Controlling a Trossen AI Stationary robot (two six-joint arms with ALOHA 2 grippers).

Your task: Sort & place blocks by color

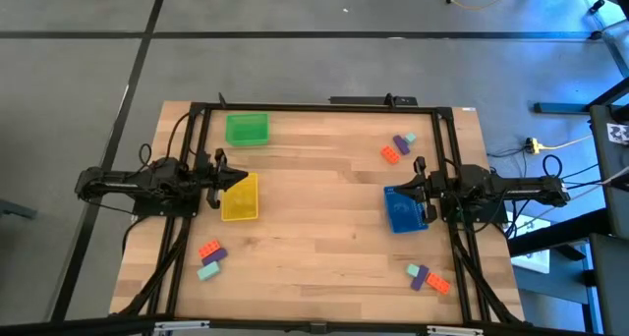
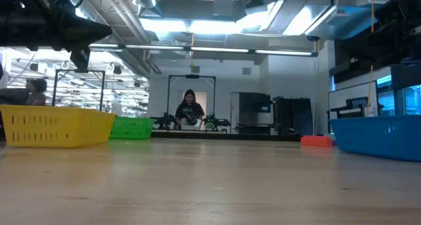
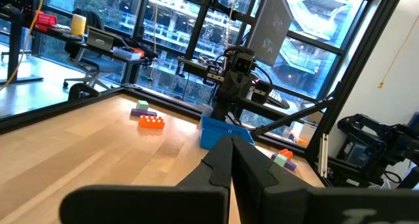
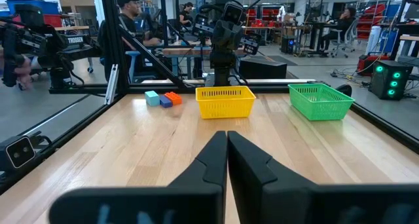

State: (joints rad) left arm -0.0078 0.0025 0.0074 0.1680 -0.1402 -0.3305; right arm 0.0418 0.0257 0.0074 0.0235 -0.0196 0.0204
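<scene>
Looking down from the high cam, I've got both arms parked at the table's sides. Left gripper [image 1: 234,183] sits over the yellow tray [image 1: 241,204], fingers pressed together with nothing in them; right gripper [image 1: 405,192] is over the blue tray [image 1: 401,216], same deal, pinched closed and empty. Green tray [image 1: 247,129] is at the far left corner. The blocks are in three little clusters of three, one orange-red, one purple, one teal each: far right [image 1: 397,146], near right [image 1: 428,277], near left [image 1: 210,258], none in any tray. A person [image 2: 190,110] sits way back in the room.
</scene>
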